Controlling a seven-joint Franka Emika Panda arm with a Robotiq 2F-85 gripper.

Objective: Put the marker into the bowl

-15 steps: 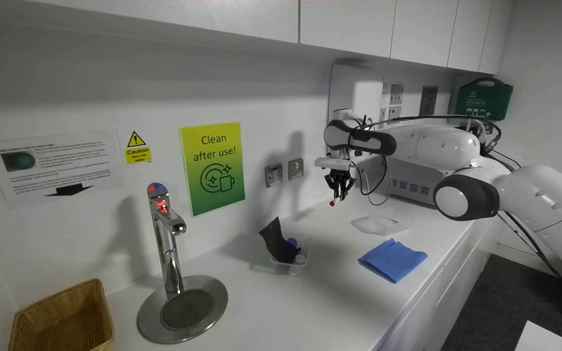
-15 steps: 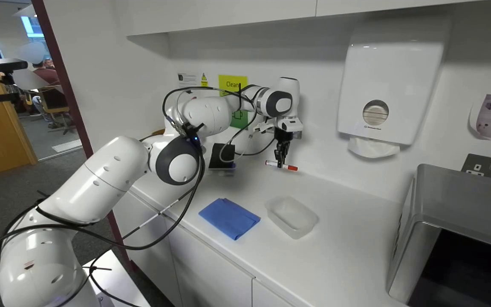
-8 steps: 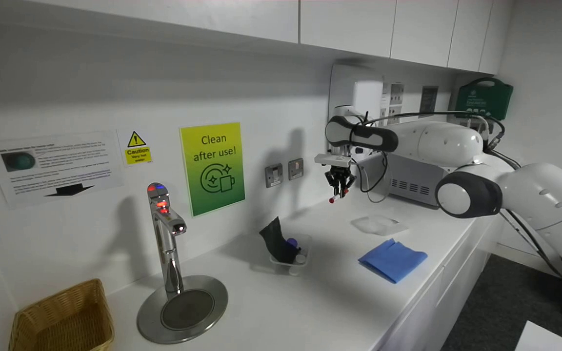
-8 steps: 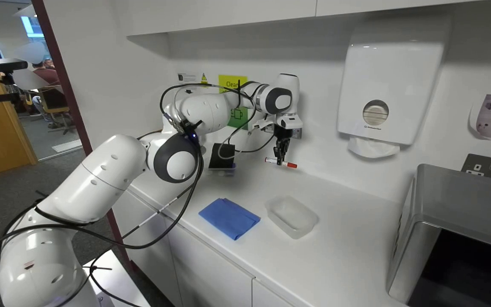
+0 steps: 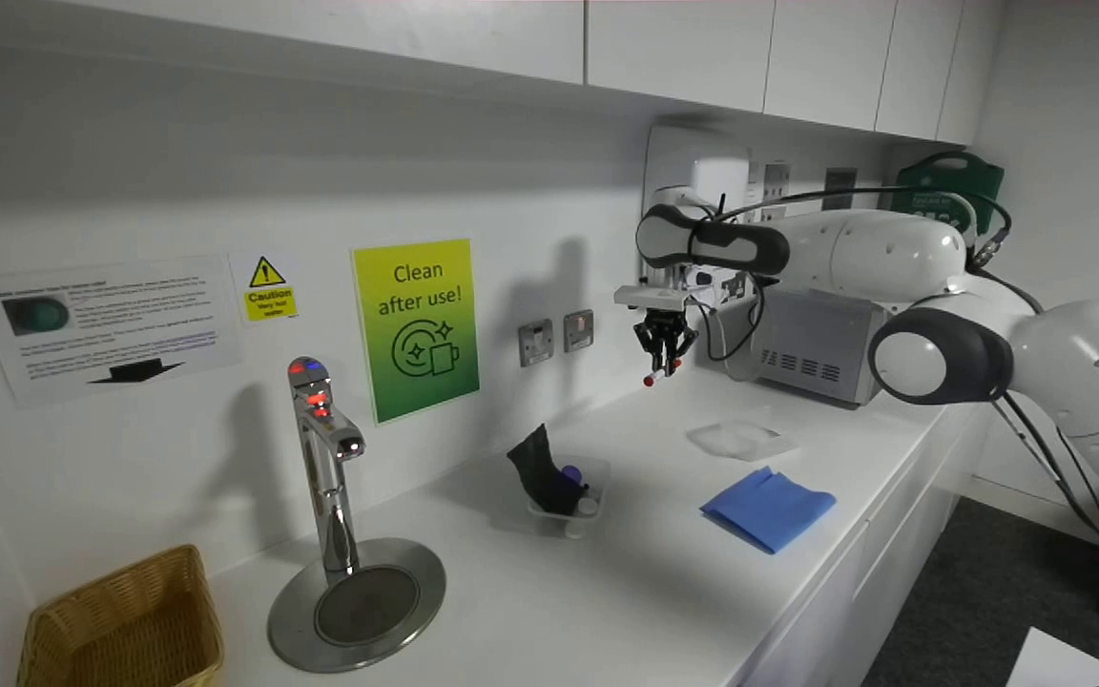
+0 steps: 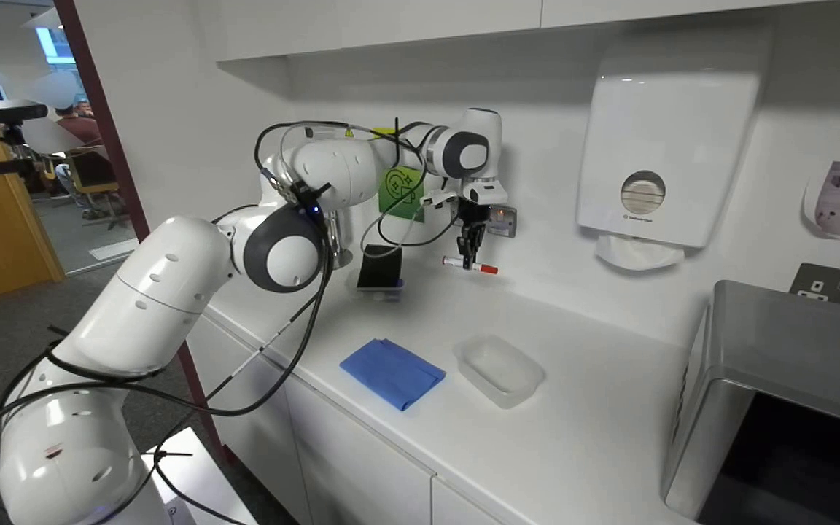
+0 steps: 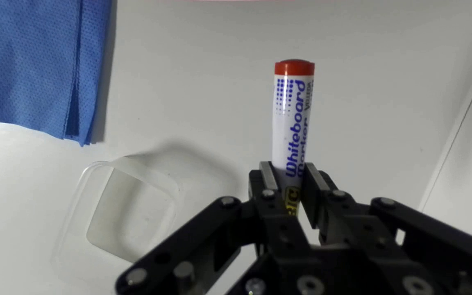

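Gripper (image 7: 290,177) held red-capped whiteboard marker (image 7: 290,127) pinched mid-barrel, aloft, higher than the translucent plastic tub (image 7: 139,211) and well apart from it. Folded blue cloth (image 7: 27,69) lay just beside the tub.

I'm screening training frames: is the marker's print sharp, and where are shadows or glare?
Wrist view: large print on the marker is sharp; a soft shadow lies beside the bowl. In an exterior view: the arm and tap shadow the wall; the tap glints.
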